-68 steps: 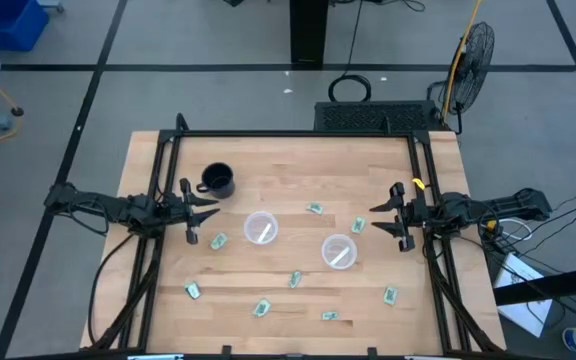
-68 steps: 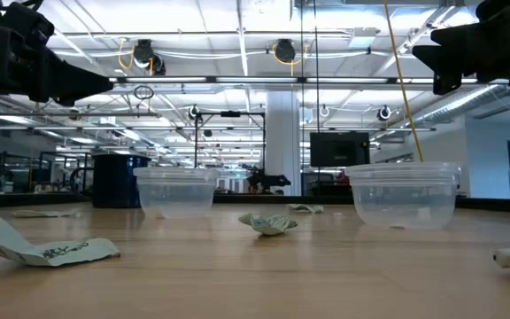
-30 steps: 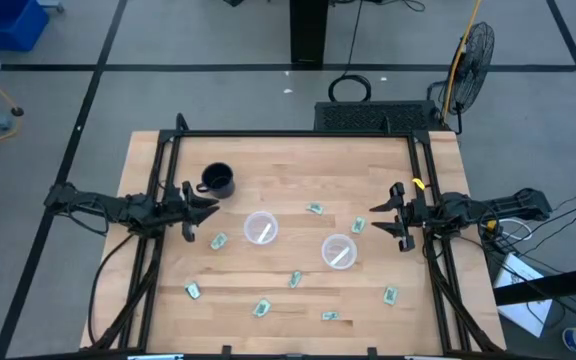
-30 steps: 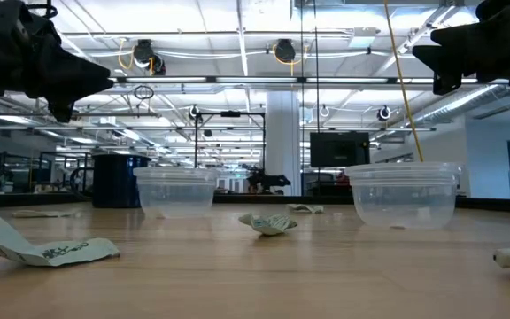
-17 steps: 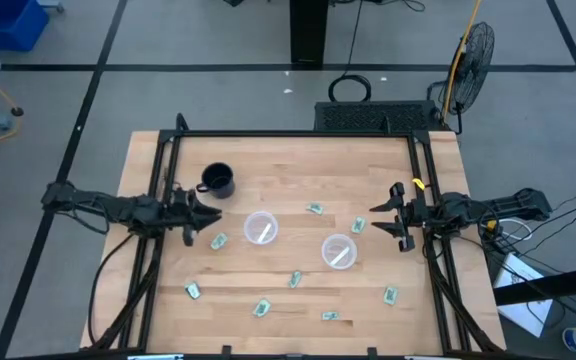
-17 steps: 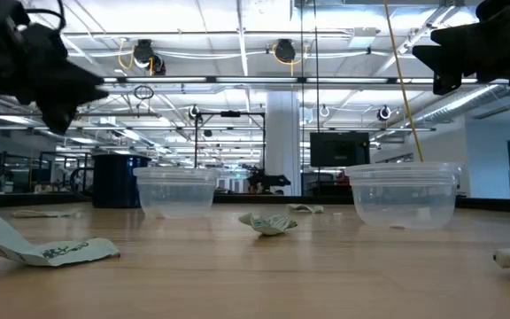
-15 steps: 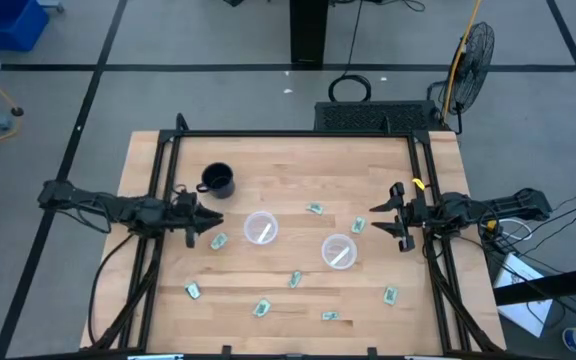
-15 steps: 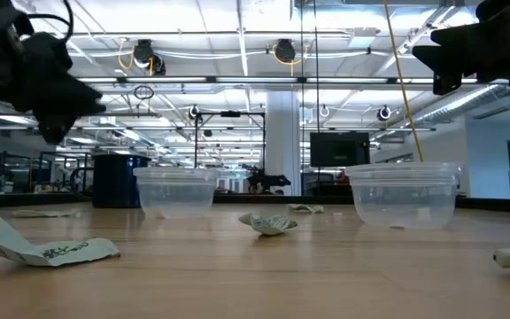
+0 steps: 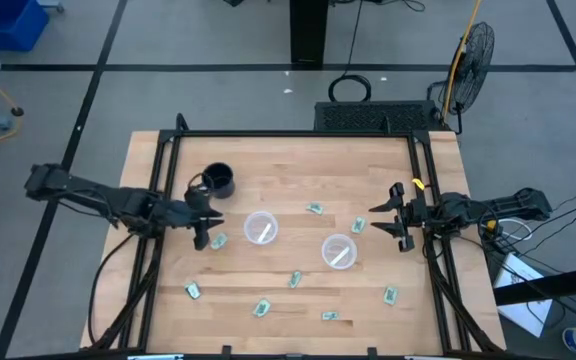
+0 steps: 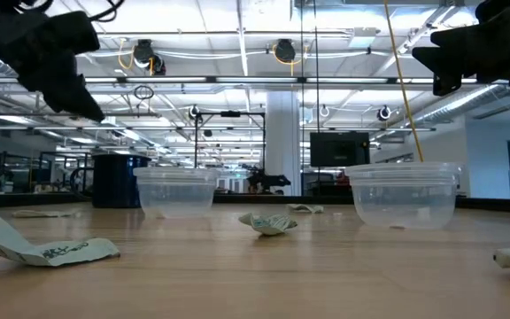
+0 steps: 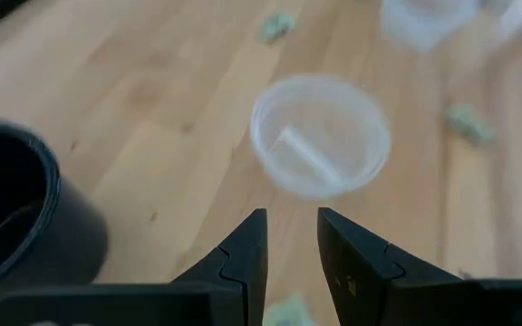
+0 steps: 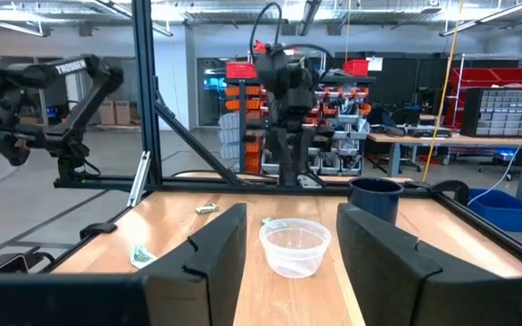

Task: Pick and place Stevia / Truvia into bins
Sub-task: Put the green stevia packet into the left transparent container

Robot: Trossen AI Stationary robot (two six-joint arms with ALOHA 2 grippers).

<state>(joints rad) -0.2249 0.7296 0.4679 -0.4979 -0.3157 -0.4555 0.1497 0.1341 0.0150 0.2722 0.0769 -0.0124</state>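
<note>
The left gripper (image 9: 204,232) has its jaws a little apart and empty. It has tilted and come down a little, and now hangs over a packet (image 9: 218,241) beside the left cup (image 9: 260,227), near the mug (image 9: 217,180). I judge a pick is starting. The right gripper (image 9: 390,216) waits, jaws apart, near the right cup (image 9: 339,251). Other packets lie scattered around.

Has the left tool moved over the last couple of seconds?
Yes. In the high view the left tool has swung from beside the black mug toward the packet near the left cup.
</note>
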